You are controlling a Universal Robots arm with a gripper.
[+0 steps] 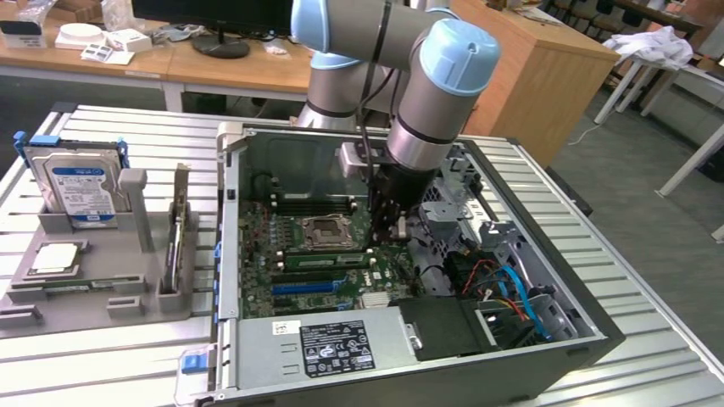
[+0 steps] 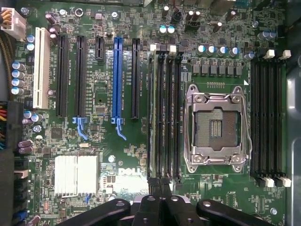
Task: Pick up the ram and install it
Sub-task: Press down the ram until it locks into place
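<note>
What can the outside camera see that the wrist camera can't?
Outside camera alone: the robot arm reaching into the computer case, a hard drive standing in a gray holder beside it, and desks behind. Wrist camera alone: a close look down at the white slot. Both: the green motherboard, its empty processor socket, the blue slot and the shut gripper.

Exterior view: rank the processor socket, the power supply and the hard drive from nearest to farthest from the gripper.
Measured from the gripper, which is lowered inside the open computer case:
1. processor socket: on the motherboard, just toward the exterior view's left of the gripper.
2. power supply: at the case's near edge, with a black label on it.
3. hard drive: outside the case, standing in the grey holder at the exterior view's far left.
</note>
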